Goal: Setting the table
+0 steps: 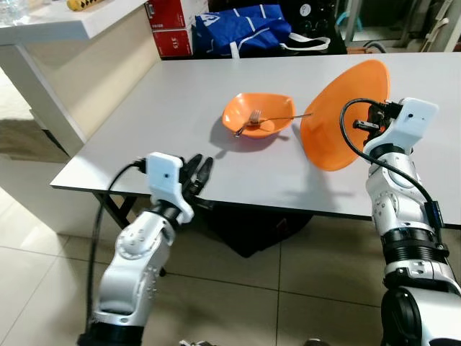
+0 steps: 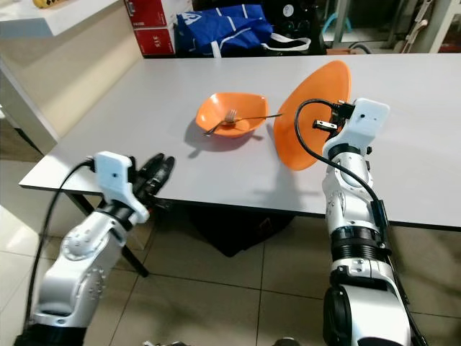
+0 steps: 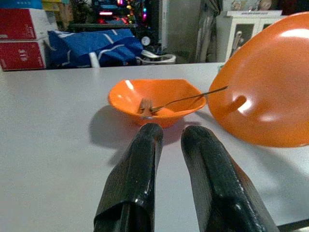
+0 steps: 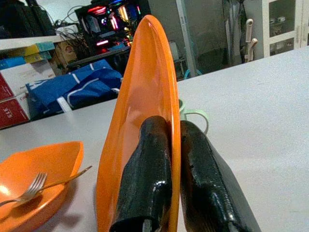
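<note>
Right wrist view shows the plate [image 4: 145, 96] pinched edge-on between the right gripper [image 4: 175, 159] fingers, held tilted above the table [image 1: 144, 108] beside the bowl [image 1: 258, 115] holding a fork [image 1: 266, 120]. Swinging it down carelessly could clip the fork handle. The left gripper [image 3: 169, 154], fingers slightly apart and empty, hovers at the table's near edge.

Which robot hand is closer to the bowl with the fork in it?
Left. The right gripper clamps the plate standing on edge, farther from the bowl. The left gripper sits nearer, at the table's near edge, empty.
</note>
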Robot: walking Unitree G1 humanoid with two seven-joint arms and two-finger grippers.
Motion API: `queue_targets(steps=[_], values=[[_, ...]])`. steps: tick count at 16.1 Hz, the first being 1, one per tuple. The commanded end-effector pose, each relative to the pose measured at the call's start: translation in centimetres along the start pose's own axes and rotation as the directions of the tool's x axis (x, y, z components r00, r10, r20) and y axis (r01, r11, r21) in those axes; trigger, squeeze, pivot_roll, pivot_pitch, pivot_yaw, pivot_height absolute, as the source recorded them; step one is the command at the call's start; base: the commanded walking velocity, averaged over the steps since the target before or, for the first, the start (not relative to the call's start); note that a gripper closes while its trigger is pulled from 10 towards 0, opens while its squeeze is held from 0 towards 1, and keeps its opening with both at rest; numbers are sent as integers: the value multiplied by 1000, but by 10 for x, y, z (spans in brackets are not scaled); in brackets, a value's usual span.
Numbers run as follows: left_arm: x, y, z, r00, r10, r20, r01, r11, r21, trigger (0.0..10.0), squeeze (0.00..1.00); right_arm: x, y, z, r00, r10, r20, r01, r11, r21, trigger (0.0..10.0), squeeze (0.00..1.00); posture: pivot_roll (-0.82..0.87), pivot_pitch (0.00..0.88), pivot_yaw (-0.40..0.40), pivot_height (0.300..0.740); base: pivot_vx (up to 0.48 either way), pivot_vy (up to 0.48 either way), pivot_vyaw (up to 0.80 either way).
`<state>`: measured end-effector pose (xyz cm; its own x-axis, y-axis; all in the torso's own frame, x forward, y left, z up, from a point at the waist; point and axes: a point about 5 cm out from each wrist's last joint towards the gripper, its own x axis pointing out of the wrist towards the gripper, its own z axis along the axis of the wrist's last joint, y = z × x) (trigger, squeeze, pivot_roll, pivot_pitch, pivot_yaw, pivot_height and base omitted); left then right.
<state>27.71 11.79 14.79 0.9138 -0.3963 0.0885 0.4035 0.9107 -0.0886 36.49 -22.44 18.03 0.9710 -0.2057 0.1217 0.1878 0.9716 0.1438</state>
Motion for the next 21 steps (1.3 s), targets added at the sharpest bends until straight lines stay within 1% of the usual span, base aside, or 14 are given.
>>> queue_targets(steps=[1,3,5,6,7,9,13,17,19,21], values=[[3,1,4,1000,7,17,-7,1000,11,10000,0,-1,3,2,1000,21,-3,-21,1000,-12,10000,0,-307,0,119,740,0,0,0],[6,-2,2,1000,5,21,-5,1000,-2,10000,0,-10,4,-6,999,22,-44,-22,1000,1,10000,0,-316,0,124,740,0,0,0],[6,-2,0,1000,1,20,-1,1000,-4,10000,0,-16,4,-14,998,20,-64,-20,1000,-8,10000,0,-319,0,136,740,0,0,0],[7,-1,0,1000,-5,18,5,1000,-1,10000,0,-19,5,-21,997,24,-79,-26,999,-27,10000,0,-315,0,141,740,0,0,0],[7,0,1,1000,-5,19,5,1000,2,10000,0,-21,5,-24,996,29,-80,-34,998,-54,10000,0,-314,0,141,740,0,0,0],[7,1,2,1000,-5,21,5,1000,8,10000,0,-23,5,-30,994,36,-104,-43,997,-65,10000,0,-311,0,137,740,0,0,0],[8,1,2,1000,-1,27,1,1000,9,10000,0,-26,6,-39,987,35,-158,-42,998,-41,10000,0,-306,0,129,740,0,0,0],[6,2,2,1000,4,24,-4,1000,12,10000,0,-28,14,-49,975,60,-216,-58,998,15,10000,0,-292,0,131,740,0,0,0],[5,3,2,1000,8,23,-8,1000,15,10000,0,-32,18,-59,960,87,-267,-78,996,45,10000,0,-288,0,131,740,0,0,0],[4,3,2,1000,9,23,-10,1000,17,10000,0,-35,17,-67,949,104,-297,-98,995,34,10000,0,-283,0,130,740,0,0,0]])
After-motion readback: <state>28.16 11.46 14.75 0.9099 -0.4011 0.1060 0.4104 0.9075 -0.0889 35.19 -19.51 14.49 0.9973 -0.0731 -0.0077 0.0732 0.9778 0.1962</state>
